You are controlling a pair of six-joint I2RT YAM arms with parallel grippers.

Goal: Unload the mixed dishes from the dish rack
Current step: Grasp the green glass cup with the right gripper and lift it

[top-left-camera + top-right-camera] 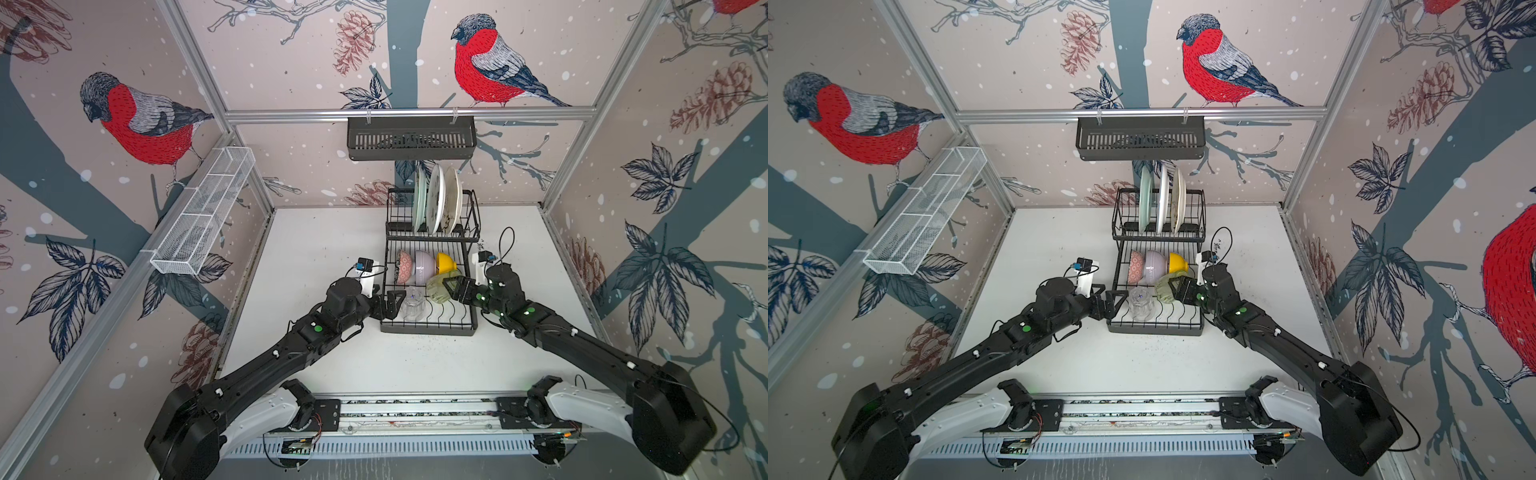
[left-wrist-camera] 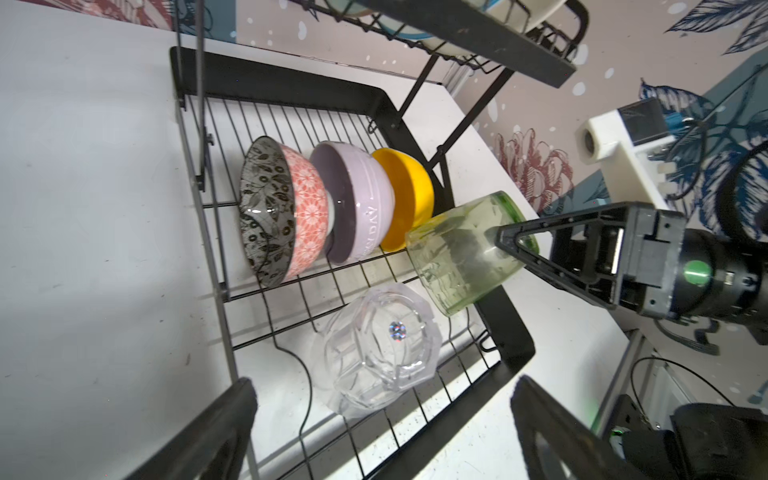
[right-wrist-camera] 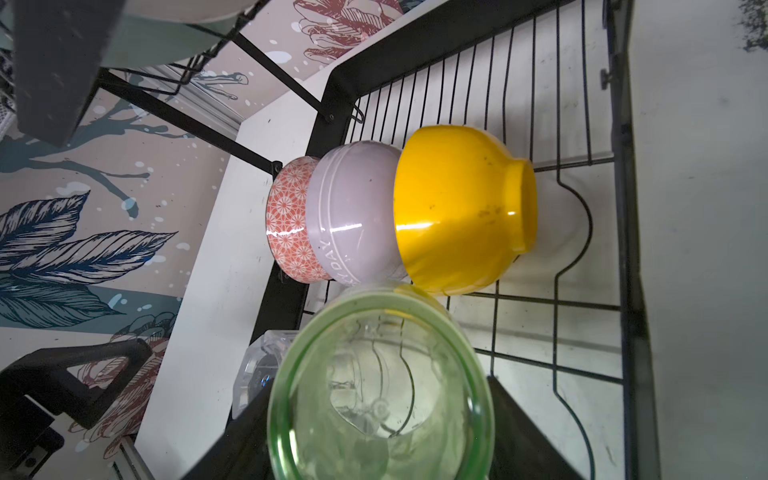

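The black wire dish rack (image 1: 428, 329) holds three plates upright on its raised tier: pale green (image 1: 419, 199), white patterned (image 1: 436, 198) and cream (image 1: 454, 203). Pink (image 2: 307, 216), lilac (image 2: 365, 208) and yellow (image 2: 411, 195) bowls stand on edge on the lower tray. A clear glass (image 2: 374, 353) sits upside down near the tray's front. My left gripper (image 2: 384, 384) is open, its fingertips flanking the glass's near side without touching. My right gripper (image 3: 380, 419) is shut on the green glass (image 3: 380, 386), which hangs tilted above the tray (image 1: 438, 286).
A black slotted wall basket (image 1: 411, 137) hangs on the rear rail above the rack. A long white mesh basket (image 1: 203, 216) is fixed to the left wall. Bare white table (image 1: 324, 249) lies left, right and in front of the rack.
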